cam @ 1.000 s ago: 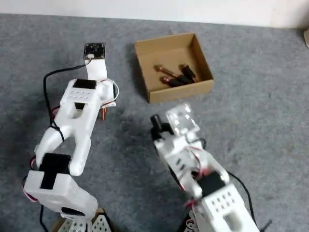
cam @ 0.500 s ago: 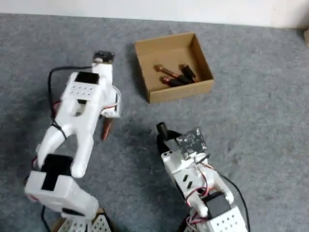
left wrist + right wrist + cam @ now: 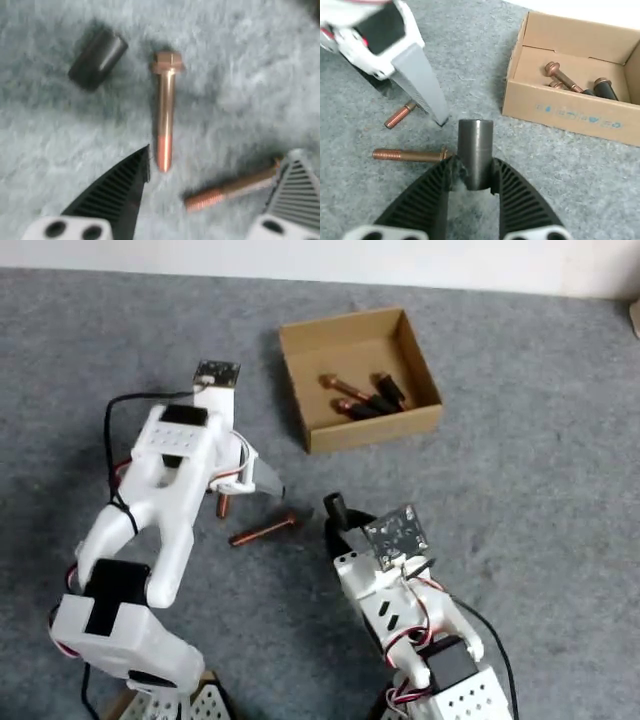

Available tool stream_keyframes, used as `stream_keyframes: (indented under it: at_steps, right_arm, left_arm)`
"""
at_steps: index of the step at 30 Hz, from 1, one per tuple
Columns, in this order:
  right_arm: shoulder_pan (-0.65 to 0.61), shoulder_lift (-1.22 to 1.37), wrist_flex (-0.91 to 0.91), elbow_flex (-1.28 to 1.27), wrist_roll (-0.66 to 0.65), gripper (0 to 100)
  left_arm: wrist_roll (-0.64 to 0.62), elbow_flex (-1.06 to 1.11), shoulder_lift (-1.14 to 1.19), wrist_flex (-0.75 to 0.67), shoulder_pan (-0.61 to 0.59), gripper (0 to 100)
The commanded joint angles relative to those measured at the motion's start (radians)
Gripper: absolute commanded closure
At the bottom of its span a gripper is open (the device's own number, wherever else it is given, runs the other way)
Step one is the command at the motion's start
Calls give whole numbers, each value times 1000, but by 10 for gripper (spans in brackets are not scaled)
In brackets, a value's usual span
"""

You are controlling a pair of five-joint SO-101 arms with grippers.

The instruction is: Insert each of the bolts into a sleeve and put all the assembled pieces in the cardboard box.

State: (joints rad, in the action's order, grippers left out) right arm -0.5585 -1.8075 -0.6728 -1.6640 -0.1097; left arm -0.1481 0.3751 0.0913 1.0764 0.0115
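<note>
My right gripper is shut on a black sleeve, held upright well above the carpet. In the high view the sleeve stands at the gripper's tip. A copper bolt lies flat with its head beside the sleeve. A second bolt lies just behind it. My left gripper hangs open over both bolts, touching neither. From above, the left gripper is on the box side of the bolts. The cardboard box holds several assembled pieces.
Grey carpet covers the table. The box's near wall is a short way beyond the held sleeve. The left arm's grey finger reaches down close to the sleeve. Open carpet lies to the right of the box.
The left gripper swung toward the right arm and opened; a bolt it held now lies flat on the carpet. The right arm drew back a little with the sleeve, then stayed still.
</note>
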Motion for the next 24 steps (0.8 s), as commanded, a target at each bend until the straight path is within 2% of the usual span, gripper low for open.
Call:
stream_keyframes:
  at_steps: [1,6,11,13,17,20,23,24]
  right_arm:
    - [8,-4,-1,-2,-11,994]
    - [8,-4,-1,-2,-11,994]
    - [8,-4,1,-4,-11,994]
    - [8,-4,1,-4,-14,994]
    - [10,-4,2,-4,-15,994]
    - [10,-4,2,-4,-15,994]
    - [12,-4,2,-4,-15,994]
    - [12,-4,2,-4,-15,994]
  left_arm:
    - [8,51,-30,-144,-13,631]
    - [6,62,-13,-166,-18,631]
    - [6,-54,179,-166,-54,631]
    - [6,-136,280,-129,-61,632]
    - [8,-323,420,69,-61,636]
    - [8,-435,476,193,-61,742]
    - [57,-510,518,249,-42,966]
    - [107,-522,527,262,-33,1000]
